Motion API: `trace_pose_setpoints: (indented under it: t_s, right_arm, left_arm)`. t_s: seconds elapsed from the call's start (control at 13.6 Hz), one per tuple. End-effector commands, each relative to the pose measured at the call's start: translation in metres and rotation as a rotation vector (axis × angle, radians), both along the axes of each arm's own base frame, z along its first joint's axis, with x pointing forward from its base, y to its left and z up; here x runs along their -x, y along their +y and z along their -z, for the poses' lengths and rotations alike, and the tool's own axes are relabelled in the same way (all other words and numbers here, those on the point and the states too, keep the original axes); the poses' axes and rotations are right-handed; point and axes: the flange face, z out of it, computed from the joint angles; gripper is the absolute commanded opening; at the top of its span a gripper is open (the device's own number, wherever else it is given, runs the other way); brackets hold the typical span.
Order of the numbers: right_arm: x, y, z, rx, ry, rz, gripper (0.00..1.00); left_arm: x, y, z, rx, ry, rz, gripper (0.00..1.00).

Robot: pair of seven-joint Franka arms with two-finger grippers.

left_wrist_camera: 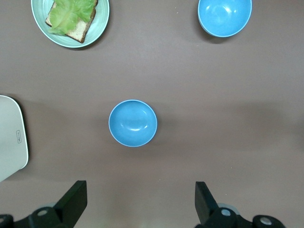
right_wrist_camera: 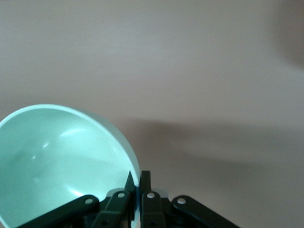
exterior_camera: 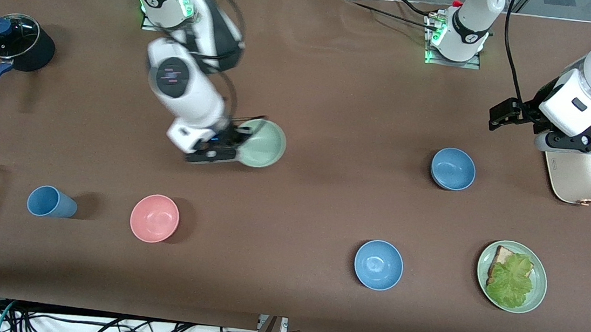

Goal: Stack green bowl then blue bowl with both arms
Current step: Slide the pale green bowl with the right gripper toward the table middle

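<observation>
The right gripper (exterior_camera: 224, 145) — fingers pinched tight on the rim of the green bowl (exterior_camera: 262, 143) — holds it over the brown table (exterior_camera: 333, 110), while the left gripper (left_wrist_camera: 137, 209), jaws spread wide and empty, waits above the toaster (exterior_camera: 590, 175), the blue bowl (exterior_camera: 453, 168) resting nearby.

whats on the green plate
On the green plate lies a slice of bread with a lettuce leaf on top. The leaf covers most of the bread, so anything beneath it stays hidden.

4 bowls: 1 green bowl (exterior_camera: 264, 144), 1 pink (exterior_camera: 154, 218), 2 blue (exterior_camera: 453, 168) (exterior_camera: 378, 264); 1 cup (exterior_camera: 50, 202), 1 plate (exterior_camera: 539, 272), 1 pot (exterior_camera: 19, 43), 1 toaster (exterior_camera: 587, 175).
</observation>
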Motion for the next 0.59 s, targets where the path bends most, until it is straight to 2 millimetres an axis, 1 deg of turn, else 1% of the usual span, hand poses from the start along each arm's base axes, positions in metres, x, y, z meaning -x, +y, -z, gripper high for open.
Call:
trace_pose_setpoints:
  t_s: [0.0,0.07,0.15,0.22,0.37,0.44,0.51]
  right_arm:
    - [-0.002,0.057,0.034,-0.002,0.002,0.056,0.00]
    - [0.005,0.075,0.047,-0.022,-0.018,0.089,0.00]
    - [0.008,0.086,0.058,-0.046,-0.034,0.133,0.00]
    - [0.013,0.094,0.068,-0.060,-0.041,0.151,0.00]
    - [0.028,0.114,0.089,-0.075,-0.047,0.167,0.00]
    - [0.035,0.123,0.096,-0.082,-0.064,0.162,0.00]
    - [0.038,0.125,0.101,-0.081,-0.070,0.168,0.00]
  left_arm:
    - [0.003,0.001,-0.005,0.023,0.007,-0.006,1.00]
    - [0.003,0.001,-0.005,0.023,0.007,-0.006,1.00]
    - [0.003,0.001,-0.005,0.023,0.007,-0.006,1.00]
    - [0.003,0.001,-0.005,0.023,0.007,-0.006,1.00]
    - [0.003,0.001,-0.005,0.023,0.007,-0.006,1.00]
    - [0.003,0.001,-0.005,0.023,0.007,-0.006,1.00]
    - [0.003,0.001,-0.005,0.023,0.007,-0.006,1.00]
